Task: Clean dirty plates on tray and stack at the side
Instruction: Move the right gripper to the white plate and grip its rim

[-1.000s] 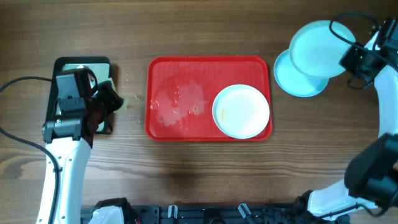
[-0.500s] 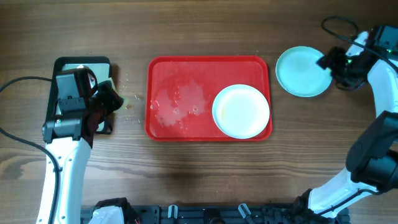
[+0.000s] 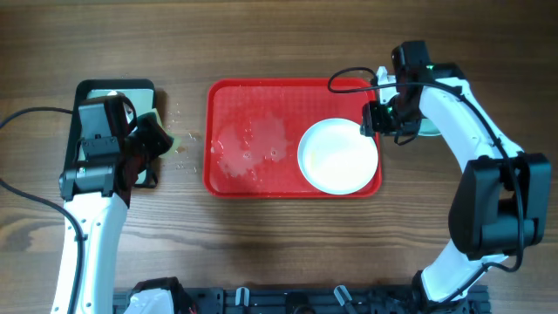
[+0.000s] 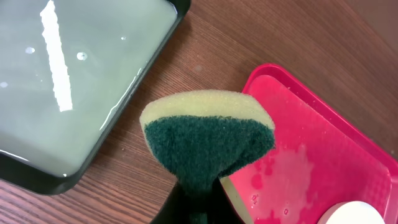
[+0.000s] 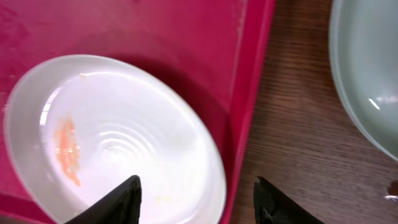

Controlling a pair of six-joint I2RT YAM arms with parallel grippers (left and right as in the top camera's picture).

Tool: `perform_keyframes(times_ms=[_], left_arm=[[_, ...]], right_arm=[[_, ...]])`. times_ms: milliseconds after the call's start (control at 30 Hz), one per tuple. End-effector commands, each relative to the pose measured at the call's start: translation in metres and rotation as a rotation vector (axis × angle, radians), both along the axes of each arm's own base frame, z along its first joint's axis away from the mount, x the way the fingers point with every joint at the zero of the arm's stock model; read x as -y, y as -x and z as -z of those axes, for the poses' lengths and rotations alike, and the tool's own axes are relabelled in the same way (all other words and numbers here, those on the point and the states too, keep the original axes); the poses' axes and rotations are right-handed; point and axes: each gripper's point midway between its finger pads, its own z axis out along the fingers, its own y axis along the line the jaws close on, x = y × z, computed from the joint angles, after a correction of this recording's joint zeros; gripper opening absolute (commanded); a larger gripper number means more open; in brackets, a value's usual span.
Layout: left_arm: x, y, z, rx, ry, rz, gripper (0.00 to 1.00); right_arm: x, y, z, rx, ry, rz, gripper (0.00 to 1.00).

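**Two arms at a wooden desk [image 3: 288,253], one smeared white plate [image 3: 338,157] on the red tray [image 3: 235,100]**

Overhead: the glossy, round-cornered plastic tray lies mid-desk, wet in its left half, with the round shallow plate in its right end. The right gripper [image 3: 377,119] hangs over the tray's right rim. The left gripper [image 3: 150,139] is near the desk's left edge, beside a narrow black-rimmed tray [image 3: 87,87]. Left wrist: the left gripper clamps a sponge [image 4: 208,143], a coarse green pad on yellow foam, above bare wood between the black-rimmed tray's milky liquid and the red tray's corner. Right wrist: the right gripper's fingers [image 5: 115,202] are spread wide and empty above the white plate, which bears an orange smear. A pale turquoise plate [image 5: 367,68] lies on the wood toward the right edge.
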Motion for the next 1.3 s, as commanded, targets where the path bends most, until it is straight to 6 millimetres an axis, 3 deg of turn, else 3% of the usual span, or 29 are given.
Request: perform_keyframes(times_ms=[0,67,200,500,700,867,967,1267], left_arm=[[0.0,-0.001,-0.003,0.014,0.009,-0.005,0.04],[0.0,-0.001,-0.003,0.014,0.009,-0.005,0.04],[0.0,-0.001,-0.002,0.013,0.009,-0.005,0.04],[-0.001,-0.002,-0.004,0.022,0.009,-0.005,0.04],[-0.001,-0.003,-0.005,0.028,0.008,-0.005,0.04],[-0.001,-0.003,-0.005,0.028,0.008,-0.005,0.04],[-0.001,-0.003,-0.005,0.027,0.008,-0.005,0.04],[0.008,-0.003,-0.005,0.029,0.046,0.024,0.04]], right_arm=[[0.015,0.0,0.014,-0.009,0.077,0.06,0.51],[0.015,0.0,0.019,0.002,0.076,0.061,0.45],[0.0,0.013,0.026,-0.044,-0.011,0.052,0.46],[-0.002,0.029,0.043,-0.089,-0.026,0.078,0.43],[-0.026,0.031,0.04,-0.088,-0.095,0.037,0.3],[-0.052,0.035,0.043,-0.073,-0.089,-0.037,0.31],[-0.038,0.032,0.047,-0.051,0.042,0.008,0.38],[-0.037,0.027,0.063,-0.035,0.048,0.019,0.24]])
